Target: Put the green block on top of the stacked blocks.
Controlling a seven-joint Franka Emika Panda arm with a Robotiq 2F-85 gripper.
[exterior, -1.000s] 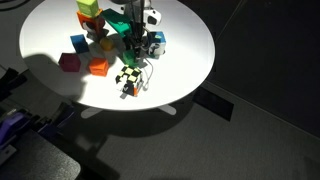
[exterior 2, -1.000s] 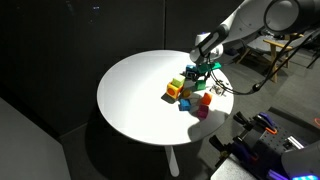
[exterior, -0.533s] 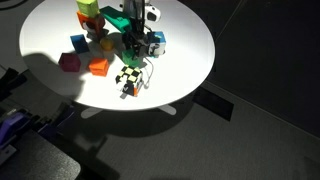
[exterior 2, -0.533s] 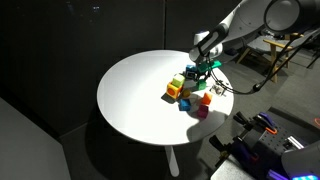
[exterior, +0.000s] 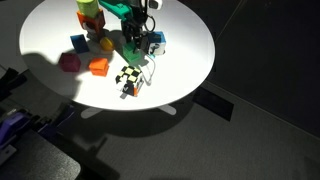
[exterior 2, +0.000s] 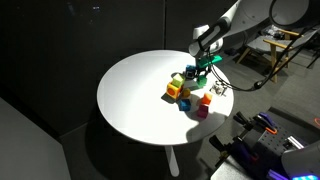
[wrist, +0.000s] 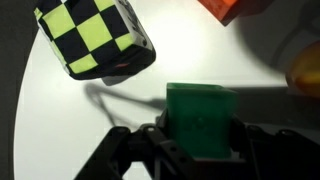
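My gripper (wrist: 200, 150) is shut on the green block (wrist: 200, 120), which shows between the fingers in the wrist view. In both exterior views the gripper (exterior: 133, 45) (exterior 2: 203, 68) hangs just above the white round table (exterior: 185, 60), near the middle of the block cluster. The stacked blocks (exterior: 88, 14), green on top of orange-red, stand at the far edge of the cluster, apart from the gripper; they also show in an exterior view (exterior 2: 177, 88). Below the held block lies bare table.
A black-and-yellow checkered cube (wrist: 95, 38) (exterior: 128, 76) lies close to the gripper. An orange cube (exterior: 98, 67), a magenta cube (exterior: 69, 62) and a blue cube (exterior: 77, 42) lie loose near the stack. A shadow runs across the table by the checkered cube.
The gripper has risen a little with the green block held in it. The other blocks have not moved.
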